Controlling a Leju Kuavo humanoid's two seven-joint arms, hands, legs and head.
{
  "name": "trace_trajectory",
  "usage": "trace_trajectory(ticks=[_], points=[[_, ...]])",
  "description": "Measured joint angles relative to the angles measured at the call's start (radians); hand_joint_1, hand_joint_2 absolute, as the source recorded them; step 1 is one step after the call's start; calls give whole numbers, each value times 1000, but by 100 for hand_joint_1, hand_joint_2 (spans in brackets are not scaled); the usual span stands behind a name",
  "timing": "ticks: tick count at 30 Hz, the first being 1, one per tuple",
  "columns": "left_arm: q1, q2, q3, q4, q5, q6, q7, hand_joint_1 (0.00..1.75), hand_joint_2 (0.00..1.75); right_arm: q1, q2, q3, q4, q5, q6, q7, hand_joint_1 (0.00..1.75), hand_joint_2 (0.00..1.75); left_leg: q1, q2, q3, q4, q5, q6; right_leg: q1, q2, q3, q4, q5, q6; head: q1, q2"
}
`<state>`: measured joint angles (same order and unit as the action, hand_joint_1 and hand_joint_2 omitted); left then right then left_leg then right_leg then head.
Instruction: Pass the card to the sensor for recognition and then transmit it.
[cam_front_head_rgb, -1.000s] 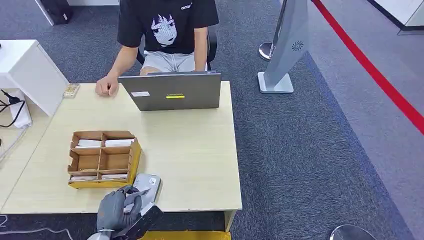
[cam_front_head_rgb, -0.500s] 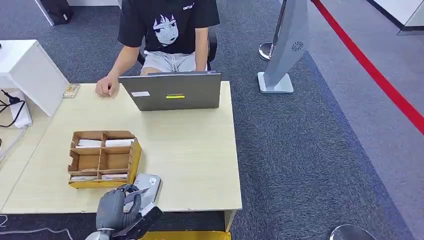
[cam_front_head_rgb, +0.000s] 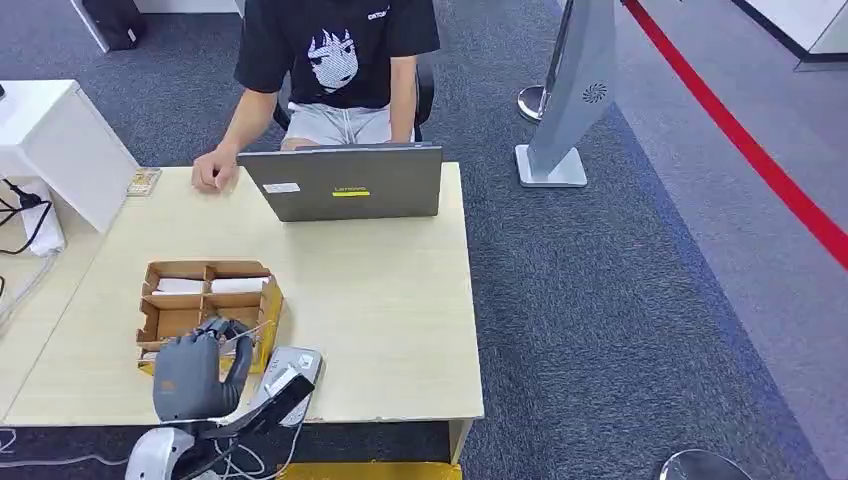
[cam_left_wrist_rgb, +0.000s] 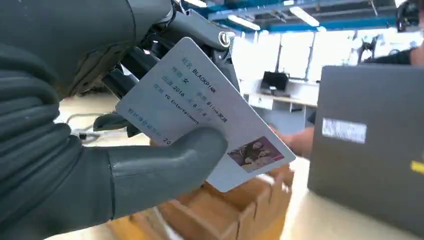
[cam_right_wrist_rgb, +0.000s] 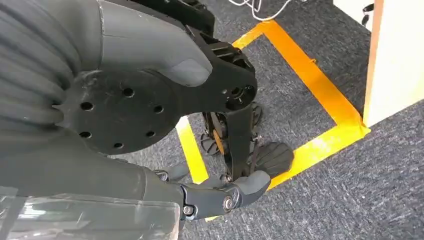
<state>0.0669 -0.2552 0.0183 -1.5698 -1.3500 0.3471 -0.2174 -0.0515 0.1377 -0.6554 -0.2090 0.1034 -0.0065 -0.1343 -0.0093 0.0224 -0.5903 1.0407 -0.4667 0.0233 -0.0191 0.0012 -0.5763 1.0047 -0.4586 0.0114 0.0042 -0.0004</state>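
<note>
L hand (cam_front_head_rgb: 192, 375) raised at desk's near edge, back of hand toward head cam; thumb (cam_left_wrist_rgb: 165, 165) + dark fingers (cam_left_wrist_rgb: 150, 55) pinch card (cam_left_wrist_rgb: 200, 112). L forearm enters from below. R hand (cam_right_wrist_rgb: 150, 100) hangs low, fingers apart, holds nothing.

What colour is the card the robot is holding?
Pale grey-white card with dark print and a small photo; clearest in the left wrist view.

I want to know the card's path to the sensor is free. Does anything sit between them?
Nothing visible does. The left hand holds the card over the near edge of the cardboard organizer; the sensor lies on the table right beside it, top uncovered.
</note>
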Motion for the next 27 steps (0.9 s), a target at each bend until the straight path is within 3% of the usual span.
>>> trace_trajectory(ticks=[6, 15, 27], points=[[-68, 50, 10, -15, 17, 0, 37, 175, 175, -1, 0, 0, 0, 36, 12, 6, 0, 175, 0, 0, 0, 0, 1, -1, 0, 0, 0, 0, 1, -1, 0, 0], [-184, 139, 106, 12, 29, -6, 52, 175, 175, -2, 0, 1, 0, 71, 28, 9, 0, 175, 1, 0, -1, 0, 2, -2, 0, 0, -1, 1, 2, -2, 0, 0], [-205, 162, 135, 44, 27, -6, 52, 175, 175, -4, 0, 1, 0, 77, 29, 9, 0, 175, 0, 0, -3, 0, 3, -1, 0, 0, -3, 1, 3, -1, 0, 0]])
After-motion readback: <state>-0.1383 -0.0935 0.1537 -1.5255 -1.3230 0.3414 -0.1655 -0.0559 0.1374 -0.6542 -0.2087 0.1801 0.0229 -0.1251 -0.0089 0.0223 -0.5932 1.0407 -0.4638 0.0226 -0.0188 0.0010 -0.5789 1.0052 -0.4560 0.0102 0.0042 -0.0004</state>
